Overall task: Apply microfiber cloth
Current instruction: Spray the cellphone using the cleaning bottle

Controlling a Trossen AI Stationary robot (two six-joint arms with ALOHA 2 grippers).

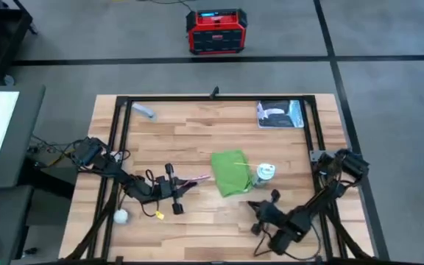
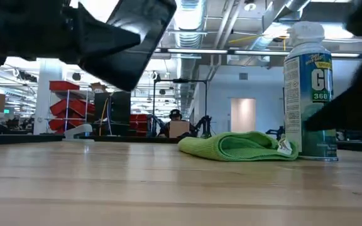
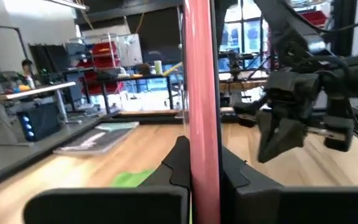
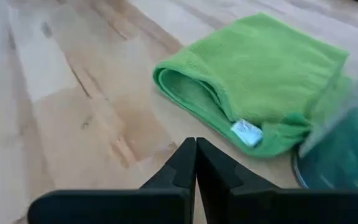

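Note:
The green microfiber cloth (image 1: 232,173) lies folded on the wooden table near its middle, also seen in the low view (image 2: 237,145) and the right wrist view (image 4: 260,81). A spray can (image 1: 263,174) stands upright against the cloth's right edge. My left gripper (image 1: 186,184), left of the cloth, is shut on a thin flat thing with a pink edge (image 3: 201,74). My right gripper (image 4: 196,144) is shut with nothing between its fingers. It hovers near the cloth's near right corner (image 1: 256,207) and points at the cloth. My left gripper pinches the thin pink-edged thing (image 3: 202,146) between its two fingers (image 3: 178,163), which come level from the table's left side. The thing shows edge-on and runs on well past the fingertips. The fingers hide the place of contact.
A blue-and-white flat packet (image 1: 280,114) lies at the far right of the table, and a small grey piece (image 1: 144,111) at the far left. A white ball (image 1: 121,216) and a yellow bit (image 1: 158,214) lie near the front left. A black frame (image 1: 197,98) borders the table.

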